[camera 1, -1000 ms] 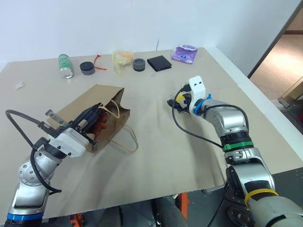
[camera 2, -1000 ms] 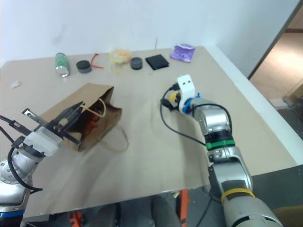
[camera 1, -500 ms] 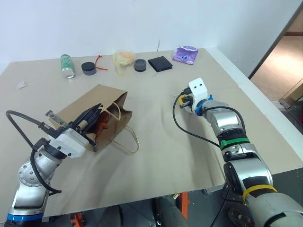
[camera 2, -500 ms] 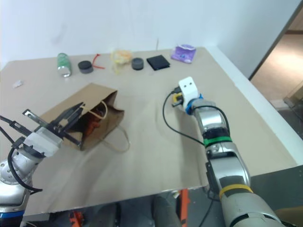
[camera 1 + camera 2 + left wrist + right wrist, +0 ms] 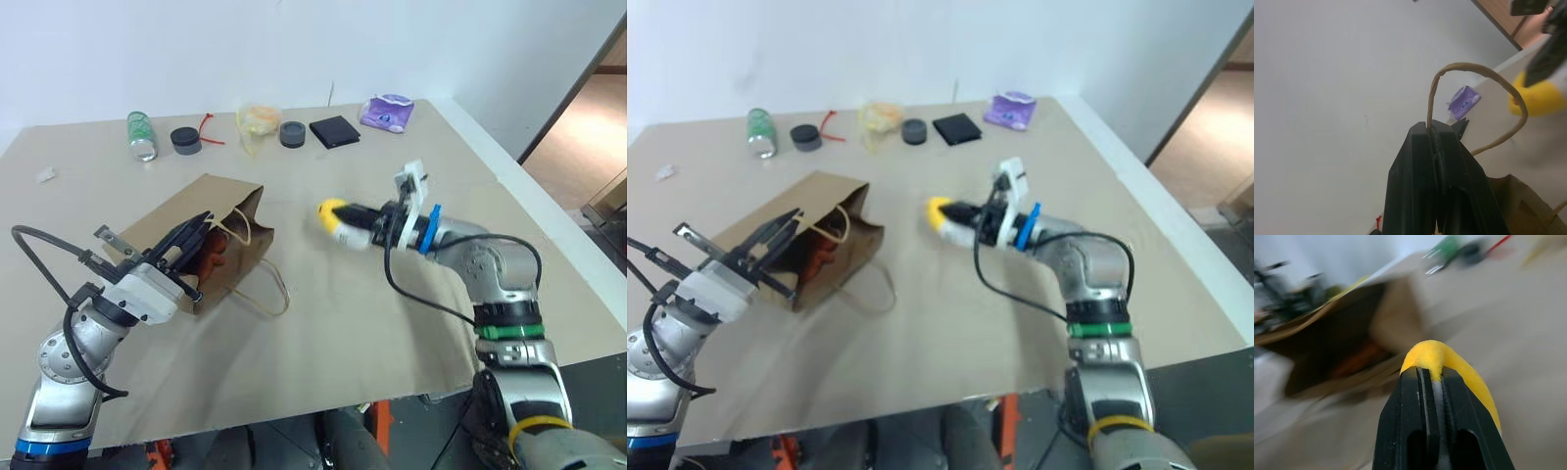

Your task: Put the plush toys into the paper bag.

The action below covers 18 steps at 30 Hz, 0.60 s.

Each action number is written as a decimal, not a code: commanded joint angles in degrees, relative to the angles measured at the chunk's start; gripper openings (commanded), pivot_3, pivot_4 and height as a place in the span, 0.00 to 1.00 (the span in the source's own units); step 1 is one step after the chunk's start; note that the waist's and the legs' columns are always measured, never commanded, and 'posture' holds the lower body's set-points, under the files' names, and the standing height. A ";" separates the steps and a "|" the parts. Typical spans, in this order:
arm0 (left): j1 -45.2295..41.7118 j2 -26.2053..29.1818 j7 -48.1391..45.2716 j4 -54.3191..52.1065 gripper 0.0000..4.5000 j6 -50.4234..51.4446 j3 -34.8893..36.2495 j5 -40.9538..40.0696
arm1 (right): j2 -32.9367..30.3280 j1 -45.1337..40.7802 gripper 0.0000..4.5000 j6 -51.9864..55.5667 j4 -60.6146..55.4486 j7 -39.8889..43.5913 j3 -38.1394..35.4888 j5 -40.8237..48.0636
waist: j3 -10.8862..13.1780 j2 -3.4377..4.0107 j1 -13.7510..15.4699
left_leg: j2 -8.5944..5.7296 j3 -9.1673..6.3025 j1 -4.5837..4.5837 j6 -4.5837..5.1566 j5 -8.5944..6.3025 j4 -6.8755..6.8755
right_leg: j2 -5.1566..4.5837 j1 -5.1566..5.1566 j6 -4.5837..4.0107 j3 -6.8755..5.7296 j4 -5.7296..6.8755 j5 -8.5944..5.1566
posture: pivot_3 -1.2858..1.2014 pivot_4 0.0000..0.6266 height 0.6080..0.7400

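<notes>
The brown paper bag (image 5: 220,211) lies on its side at the table's left, mouth facing right. My left gripper (image 5: 199,227) is shut on one cord handle (image 5: 1469,73) and holds the mouth up. The other handle (image 5: 277,291) lies flat on the table. Inside the mouth shows a brown-orange plush toy (image 5: 210,258). Right of the bag, above the table, my right gripper (image 5: 361,217) points left toward the bag. It is shut on the white egg plush toy (image 5: 336,219), yellow end (image 5: 1449,360) leading. The bag's dark opening (image 5: 1327,328) lies ahead of it.
Along the back edge stand a green can (image 5: 139,135), two black round lids (image 5: 184,140) (image 5: 290,133), a red tie (image 5: 206,125), a yellowish wrapper (image 5: 258,119), a black wallet (image 5: 335,131) and a purple wipes packet (image 5: 387,113). The table's right edge (image 5: 529,196) drops off beside my right arm.
My right gripper shut on the egg toy, lifted it off the table and swung left toward the bag, turning to point left. The left arm and bag stayed still.
</notes>
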 commanded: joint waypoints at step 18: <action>-0.31 0.00 -0.05 -1.87 0.00 -0.39 -0.12 -0.89 | 30.35 -10.34 0.01 -12.07 17.85 -16.27 6.92 -6.76 | -0.01 -0.02 -0.83 | 0.03 0.00 0.02 0.07 0.15 0.06 | 0.09 -0.04 -0.01 0.02 0.01 0.31 | 0.52 0.24 1.00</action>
